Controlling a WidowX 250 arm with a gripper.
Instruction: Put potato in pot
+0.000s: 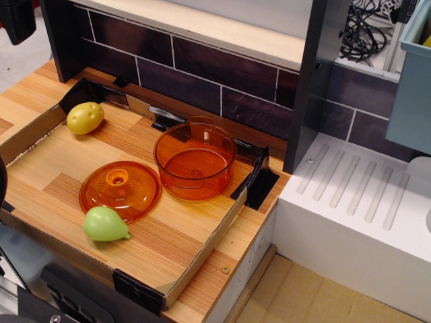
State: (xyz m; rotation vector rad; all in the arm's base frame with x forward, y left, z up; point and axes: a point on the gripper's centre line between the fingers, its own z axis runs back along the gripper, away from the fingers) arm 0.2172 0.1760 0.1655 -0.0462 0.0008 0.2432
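The yellow speckled potato [85, 118] lies on the wooden tray floor at the far left corner. The translucent orange pot [194, 160] stands upright and empty near the far right corner of the tray, to the right of the potato. A black part at the top left corner looks like my gripper [17, 20]. It hangs high above and to the left of the potato, touching nothing. Its fingers are cut off by the frame edge, so I cannot tell whether it is open or shut.
The flat orange lid with a knob [120, 191] lies in front of the pot to its left. A light green pear-shaped toy [105, 224] lies against the lid's near edge. A low cardboard wall [202, 249] rims the tray. A dark brick wall [222, 74] stands behind, and a white drainer [363, 195] at the right.
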